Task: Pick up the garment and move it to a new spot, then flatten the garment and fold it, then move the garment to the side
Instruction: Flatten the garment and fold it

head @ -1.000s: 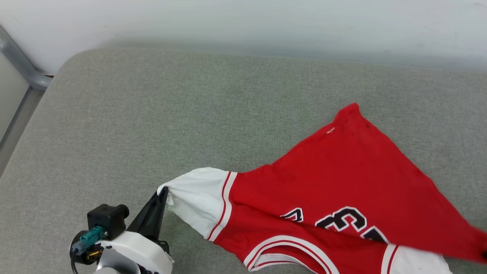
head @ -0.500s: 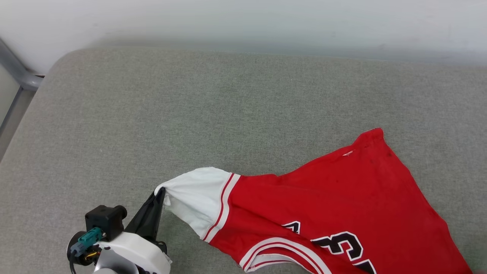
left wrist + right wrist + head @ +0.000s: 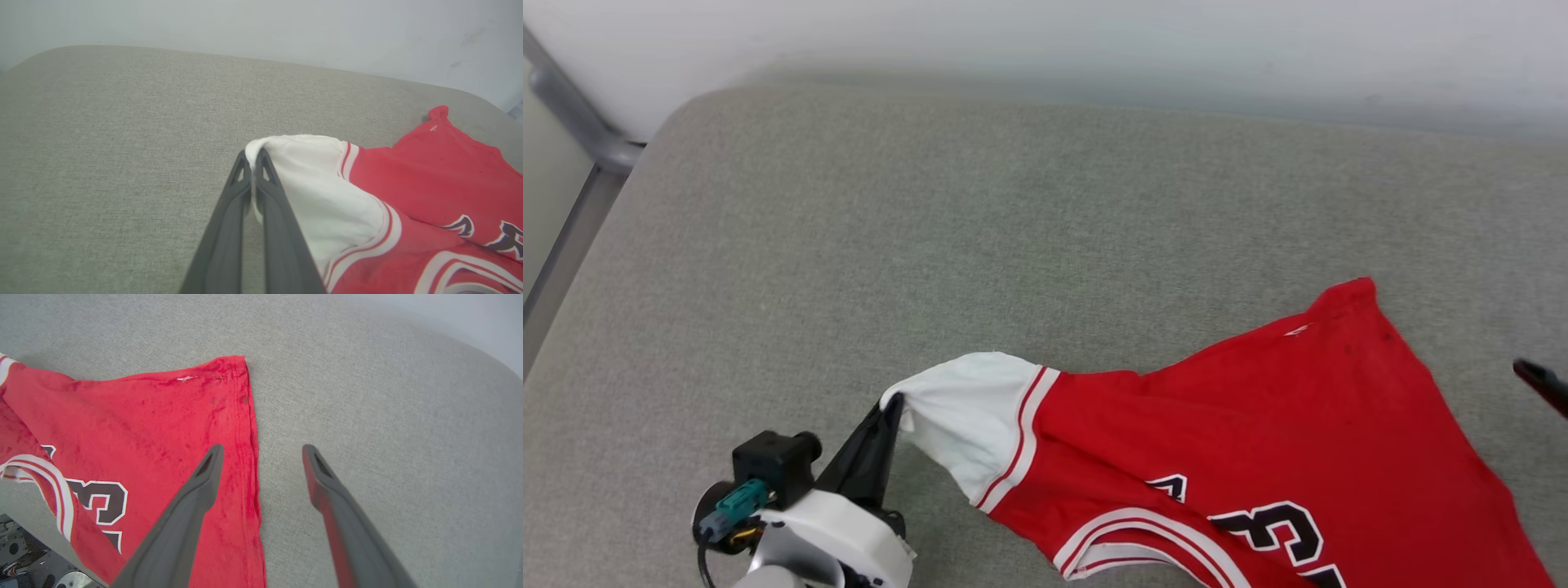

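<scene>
The garment (image 3: 1258, 425) is a red jersey with a white sleeve (image 3: 968, 408) and black white-edged lettering. It lies spread over the lower right of the grey cushion (image 3: 931, 229). My left gripper (image 3: 894, 402) is shut on the outer edge of the white sleeve; the left wrist view shows its fingers (image 3: 241, 175) pinching that white cloth (image 3: 318, 179). In the right wrist view my right gripper (image 3: 263, 451) stands open just above the garment's red hem (image 3: 249, 428), with nothing between its fingers. One dark right fingertip (image 3: 1539, 380) pokes in at the head view's right edge.
A pale wall (image 3: 1045, 41) runs along the cushion's far edge. A grey metal rail (image 3: 572, 122) stands past its rounded far left corner. Bare cushion stretches to the left and behind the garment. Part of my base (image 3: 24, 563) shows below the cushion's near edge.
My right gripper has opened and let go of the red hem, which has dropped flat onto the cushion. The left gripper still holds the sleeve. The head camera has shifted slightly.
</scene>
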### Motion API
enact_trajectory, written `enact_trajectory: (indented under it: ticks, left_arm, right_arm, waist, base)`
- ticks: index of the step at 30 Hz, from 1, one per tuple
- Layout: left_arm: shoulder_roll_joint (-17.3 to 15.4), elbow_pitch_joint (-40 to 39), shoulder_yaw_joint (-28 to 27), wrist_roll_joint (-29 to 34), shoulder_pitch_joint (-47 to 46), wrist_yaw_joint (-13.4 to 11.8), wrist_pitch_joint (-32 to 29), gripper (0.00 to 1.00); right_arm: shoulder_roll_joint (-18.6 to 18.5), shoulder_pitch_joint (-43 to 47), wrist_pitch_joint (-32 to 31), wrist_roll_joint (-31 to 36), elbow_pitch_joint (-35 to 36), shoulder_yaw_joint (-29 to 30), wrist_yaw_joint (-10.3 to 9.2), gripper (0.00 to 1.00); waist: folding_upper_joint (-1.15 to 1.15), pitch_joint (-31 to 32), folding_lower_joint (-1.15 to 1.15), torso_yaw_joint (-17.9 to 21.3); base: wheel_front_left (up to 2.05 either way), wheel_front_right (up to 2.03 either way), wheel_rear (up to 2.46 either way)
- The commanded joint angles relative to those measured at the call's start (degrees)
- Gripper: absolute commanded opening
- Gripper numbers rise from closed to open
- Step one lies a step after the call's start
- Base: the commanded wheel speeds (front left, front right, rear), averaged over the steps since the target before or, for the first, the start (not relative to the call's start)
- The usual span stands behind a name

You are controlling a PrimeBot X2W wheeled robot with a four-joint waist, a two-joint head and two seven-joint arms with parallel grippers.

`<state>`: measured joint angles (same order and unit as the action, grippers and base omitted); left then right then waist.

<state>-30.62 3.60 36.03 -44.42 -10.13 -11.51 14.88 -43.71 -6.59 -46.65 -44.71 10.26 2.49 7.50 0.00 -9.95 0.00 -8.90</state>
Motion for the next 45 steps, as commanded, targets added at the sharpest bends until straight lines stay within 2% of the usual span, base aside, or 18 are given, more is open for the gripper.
enact_trajectory:
  ticks: [1, 6, 13, 22, 28, 29, 30, 31, 37, 45]
  left_arm:
    - [0.3, 0.0, 0.1, 0.5, -1.0, 0.4, 0.1, 0.00]
    - [1.8, 0.9, 0.9, 1.1, -3.4, 1.3, 0.1, 0.00]
    - [4.3, 2.3, 1.6, 2.2, -6.8, 2.9, 0.3, 0.00]
    - [7.1, 4.4, 1.1, 3.4, -10.2, 4.8, 0.4, 0.00]
    - [7.8, 5.7, 0.5, 4.1, -10.8, 5.7, 0.4, 0.00]
    - [7.9, 5.8, 0.3, 4.1, -10.9, 5.8, 0.4, 0.00]
    - [7.9, 6.0, 0.2, 4.3, -10.9, 5.8, 0.4, 0.00]
    - [7.9, 6.1, 0.0, 4.4, -10.8, 5.9, 0.4, 0.00]
    - [7.4, 6.3, -1.1, 4.6, -9.2, 6.1, 0.4, 0.00]
    - [4.4, 4.0, -2.9, 5.1, -10.4, 5.0, -0.5, 0.00]
  right_arm:
    - [-0.5, -2.4, -0.8, 0.2, -0.3, -1.0, -0.03, 1.00]
    - [0.5, -13.3, -6.9, 3.1, -4.3, -7.9, -0.03, 1.00]
    - [2.5, -26.5, -12.1, 7.8, -15.7, -16.8, -0.04, 1.00]
    - [6.5, -33.5, -8.0, 10.7, -29.7, -22.8, -0.03, 1.00]
    - [8.3, -31.7, -5.8, 9.0, -36.7, -28.5, 0.00, 1.00]
    - [8.1, -31.6, -5.3, 8.7, -37.4, -29.1, 0.00, 0.53]
    - [7.8, -31.7, -4.4, 8.6, -38.0, -29.6, 0.00, 0.15]
    - [7.6, -32.1, -3.0, 8.3, -38.4, -29.8, -0.02, 0.00]
    - [7.0, -35.9, 7.0, 5.9, -39.2, -30.0, -0.05, 0.00]
    - [5.4, -35.6, 21.9, 1.9, -35.7, -32.2, -0.04, 0.00]
  waist:
    - [0.00, -1.0, 0.00, -0.9]
    - [0.00, -3.4, 0.00, -2.9]
    - [0.00, -7.0, 0.00, -5.7]
    - [0.00, -11.1, 0.00, -7.8]
    - [0.00, -11.2, 0.00, -7.9]
    - [0.00, -11.0, 0.00, -7.8]
    - [0.00, -10.8, 0.00, -7.7]
    - [0.00, -10.5, 0.00, -7.5]
    - [0.00, -7.3, 0.00, -5.7]
    - [0.00, -0.9, 0.00, -2.4]
  base:
    - [0.00, 0.00, 0.00]
    - [0.00, 0.00, 0.00]
    - [0.00, 0.00, 0.00]
    - [0.00, 0.00, 0.00]
    - [0.00, 0.00, 0.00]
    - [0.00, 0.00, 0.00]
    - [0.00, 0.00, 0.00]
    - [0.00, 0.00, 0.00]
    - [0.00, 0.00, 0.00]
    - [0.00, 0.00, 0.00]
